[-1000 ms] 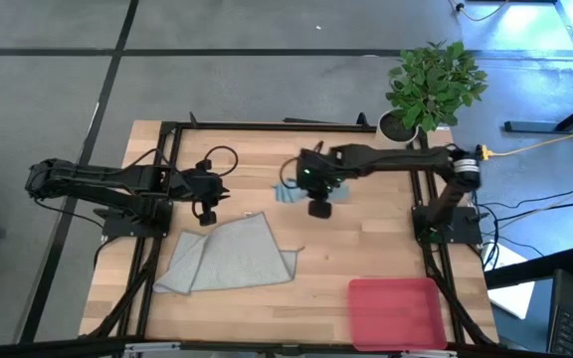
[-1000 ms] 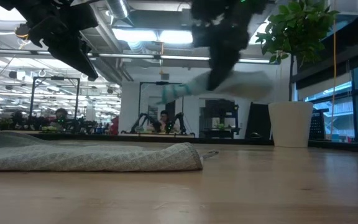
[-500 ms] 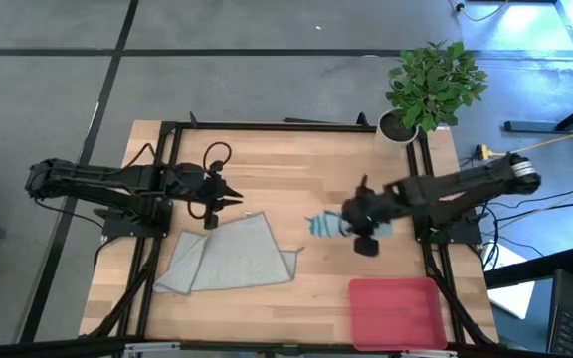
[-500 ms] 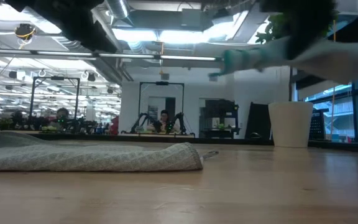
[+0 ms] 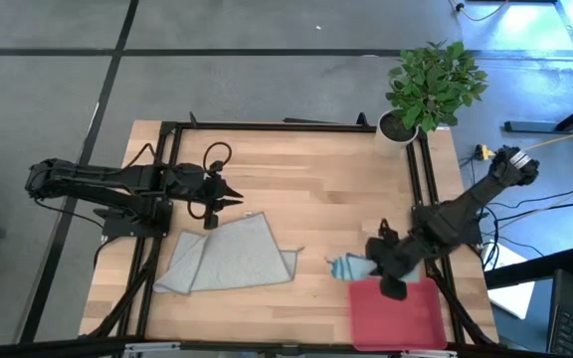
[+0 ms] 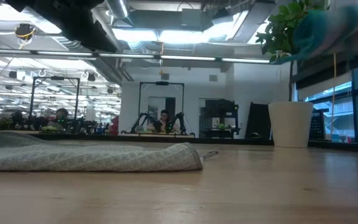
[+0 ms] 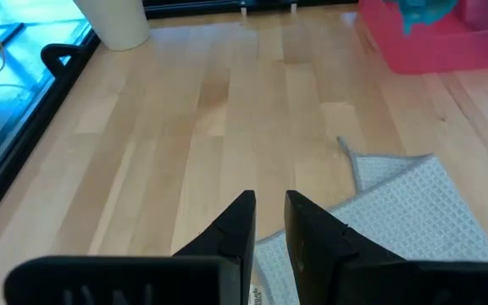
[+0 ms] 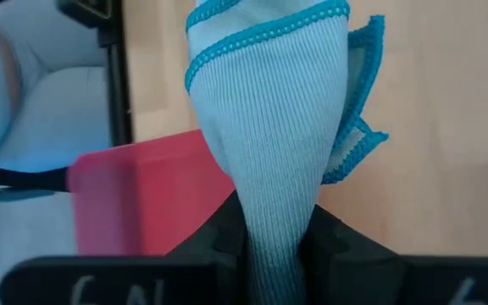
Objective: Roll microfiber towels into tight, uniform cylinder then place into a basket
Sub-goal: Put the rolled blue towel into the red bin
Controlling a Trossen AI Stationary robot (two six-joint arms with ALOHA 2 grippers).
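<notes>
My right gripper (image 5: 371,268) is shut on the rolled light teal-blue towel (image 5: 347,267), just above the far left corner of the pink basket (image 5: 406,318). In the right wrist view the towel (image 8: 269,110) juts out past the fingers, with the basket (image 8: 142,199) below. The larger grey-green towel (image 5: 232,257) lies partly folded on the table's left half. My left gripper (image 7: 269,216) hovers over the wood just beyond that towel's far edge (image 7: 396,220), open by a narrow gap, with nothing in it. My right gripper pinches the middle of the teal roll (image 8: 274,229) between its two fingers. The fingers slant downward and lie along the roll. Its wider end, with the loose stitched edges (image 8: 354,127), sticks out beyond the fingertips. The towel is lifted clear of table and basket.
A potted plant (image 5: 431,85) in a white pot (image 6: 289,124) stands at the far right corner. Dark frame rails (image 5: 167,179) run along both table sides. Bare wood (image 5: 306,189) lies between the arms. People sit in the room behind (image 6: 164,118).
My right gripper has swung from the table's far middle toward the near right edge, rolling its wrist and carrying the teal towel clear of the table to the basket's corner. My left gripper has tipped upward, closer to level, staying over the same spot.
</notes>
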